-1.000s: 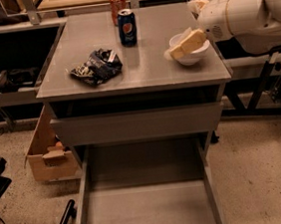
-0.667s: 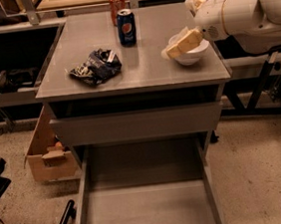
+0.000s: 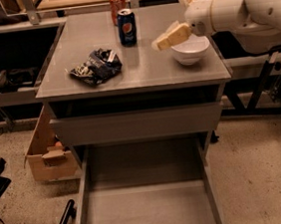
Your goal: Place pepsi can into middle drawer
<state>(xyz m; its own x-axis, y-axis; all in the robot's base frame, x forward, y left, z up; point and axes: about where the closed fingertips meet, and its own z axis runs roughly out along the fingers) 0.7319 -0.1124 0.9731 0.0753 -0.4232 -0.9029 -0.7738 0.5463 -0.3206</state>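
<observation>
The pepsi can (image 3: 126,27) stands upright at the back of the cabinet top, dark blue with a silver top. My gripper (image 3: 170,37) hovers above the cabinet top to the right of the can, about two can widths away, at the left edge of a white bowl. It holds nothing that I can see. The middle drawer (image 3: 148,210) is pulled out wide open below, with a long bare grey floor and low side walls.
An orange-red can (image 3: 117,5) stands just behind the pepsi can. A crumpled dark chip bag (image 3: 95,66) lies left of centre. The white bowl (image 3: 190,52) sits at the right. A shut drawer front (image 3: 137,124) is above the open drawer. A cardboard box (image 3: 47,154) sits on the floor to the left.
My gripper has moved left, from over the bowl towards the pepsi can. Nothing else has moved.
</observation>
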